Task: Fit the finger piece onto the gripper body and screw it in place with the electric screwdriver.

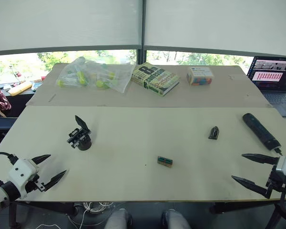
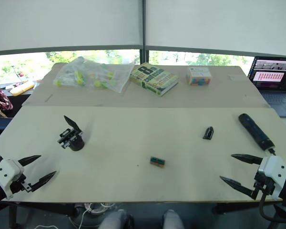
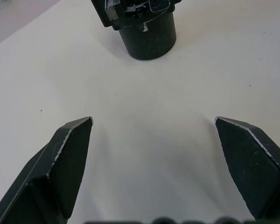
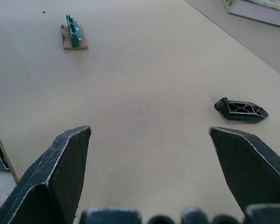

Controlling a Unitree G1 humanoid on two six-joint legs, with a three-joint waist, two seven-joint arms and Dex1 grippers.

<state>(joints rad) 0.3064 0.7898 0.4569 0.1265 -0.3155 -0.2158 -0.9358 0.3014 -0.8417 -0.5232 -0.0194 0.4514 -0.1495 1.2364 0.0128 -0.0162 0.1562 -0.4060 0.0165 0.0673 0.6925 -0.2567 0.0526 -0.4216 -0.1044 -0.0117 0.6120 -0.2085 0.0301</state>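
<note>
The left gripper hovers spread and empty near the gripper body, standing upright on the table. Rightward lie a small green circuit board, the finger piece, the electric screwdriver, and the right gripper, also spread and empty.

Matt, smooth pale table top. Matt black plastic finger piece, ribbed inside. Smooth black gripper body. Matt black screwdriver. Glossy clear plastic bag. Paper-covered book.
</note>
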